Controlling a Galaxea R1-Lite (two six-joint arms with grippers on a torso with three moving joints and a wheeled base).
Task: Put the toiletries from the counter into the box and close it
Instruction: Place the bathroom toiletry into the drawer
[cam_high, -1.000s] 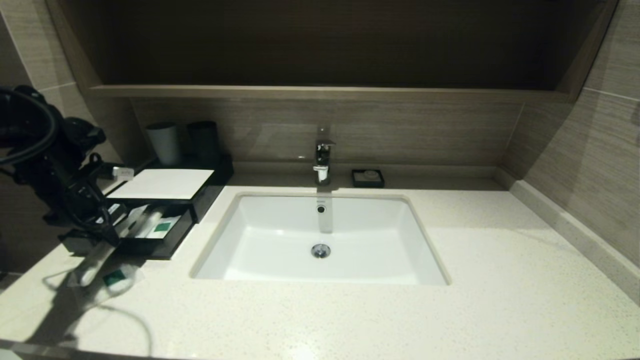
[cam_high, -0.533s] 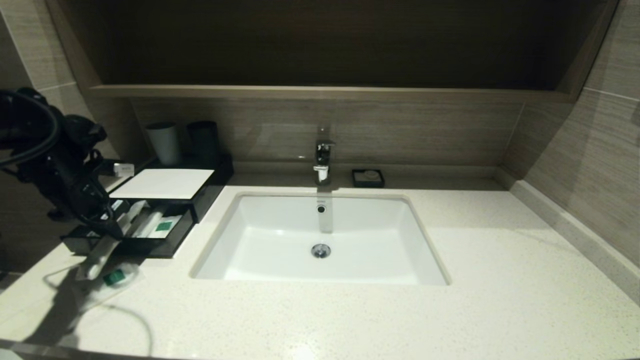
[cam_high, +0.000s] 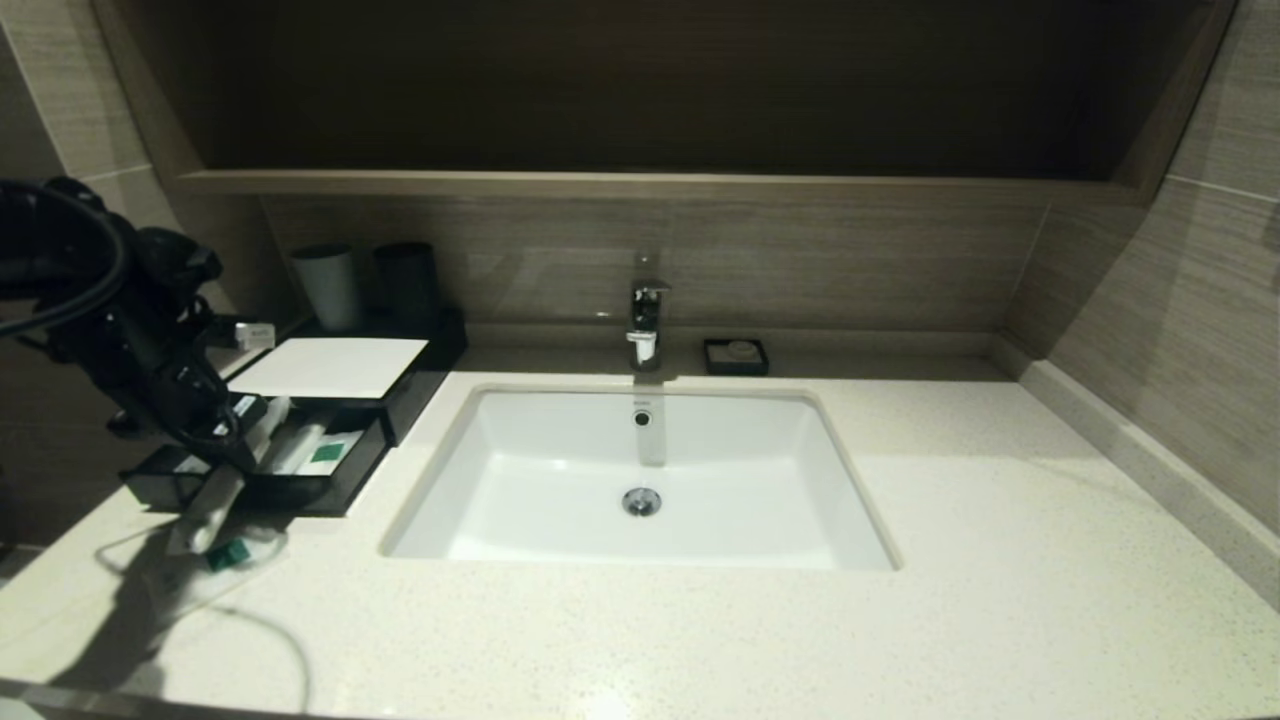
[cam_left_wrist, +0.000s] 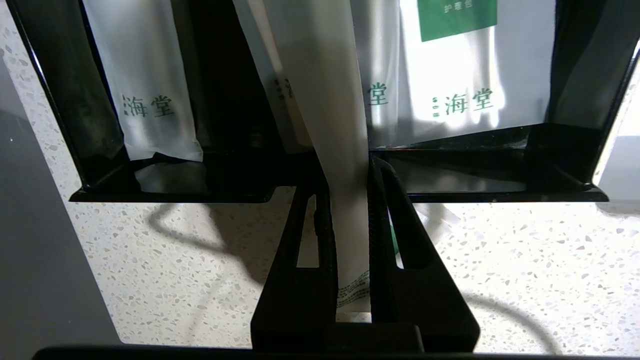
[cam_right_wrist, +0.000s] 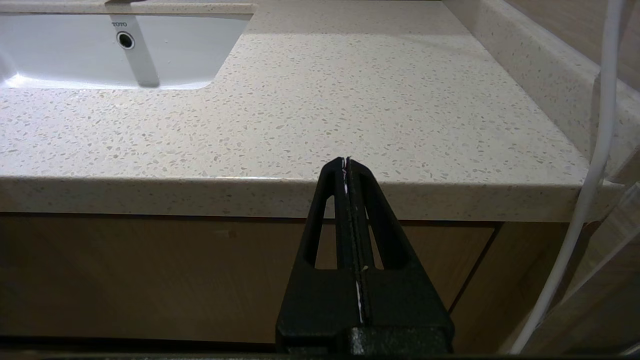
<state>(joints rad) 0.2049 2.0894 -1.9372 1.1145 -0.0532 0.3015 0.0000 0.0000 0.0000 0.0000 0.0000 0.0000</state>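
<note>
Left pincer pinching a long packet at the open drawer.

Head view: the left pincer (cam_high: 225, 450) holds a long packet (cam_high: 215, 505) slanting over the drawer (cam_high: 330, 490) of the box (cam_high: 330, 367); two cups (cam_high: 365, 285) stand behind it, beside the sink (cam_high: 640, 480).
Left wrist view: fingers (cam_left_wrist: 320, 235) clamp the packet; at least three more packets (cam_left_wrist: 150, 100) lie in the drawer.
Right wrist view: the right pincer (cam_right_wrist: 346, 165) is pressed together above the counter's level.

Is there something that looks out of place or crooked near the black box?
Yes. One long packet held by the left gripper slants over the open drawer's front edge, half in and half out. At least three packets lie inside.
</note>
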